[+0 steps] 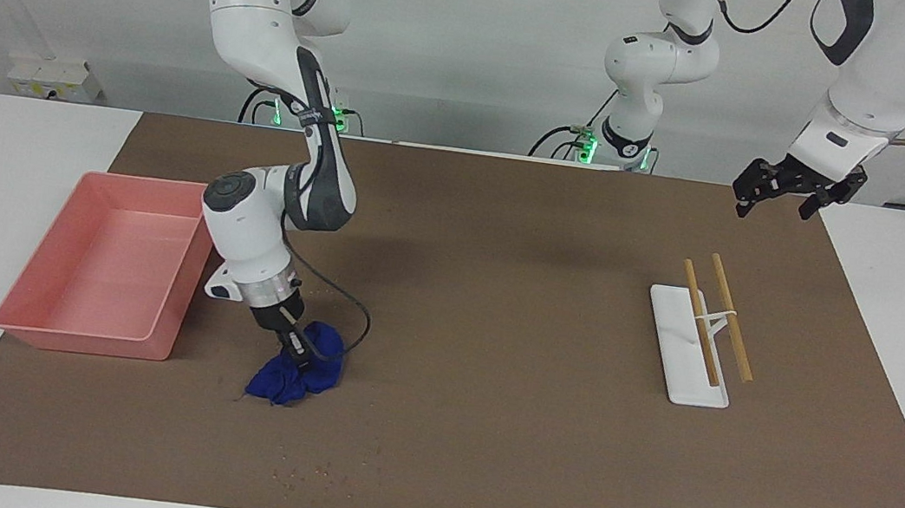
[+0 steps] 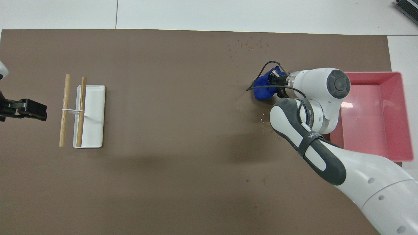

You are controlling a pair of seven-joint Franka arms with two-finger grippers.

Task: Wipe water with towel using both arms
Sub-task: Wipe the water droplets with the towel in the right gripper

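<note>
The blue towel [image 1: 274, 383] lies bunched on the brown mat beside the pink tray, and shows in the overhead view too [image 2: 262, 92]. My right gripper [image 1: 296, 347] [image 2: 275, 83] is pressed down into the towel and is shut on it. Water droplets [image 1: 302, 470] speckle the mat farther from the robots than the towel [image 2: 251, 44]. A few more droplets [image 2: 265, 121] lie nearer to the robots. My left gripper [image 1: 779, 201] [image 2: 31, 109] hangs open and empty in the air at the left arm's end of the table, waiting.
A pink plastic tray [image 1: 83, 338] [image 2: 406, 114] stands at the right arm's end, next to the towel. A white flat holder [image 1: 680, 354] [image 2: 94, 124] with two wooden sticks [image 1: 731, 317] across it lies toward the left arm's end.
</note>
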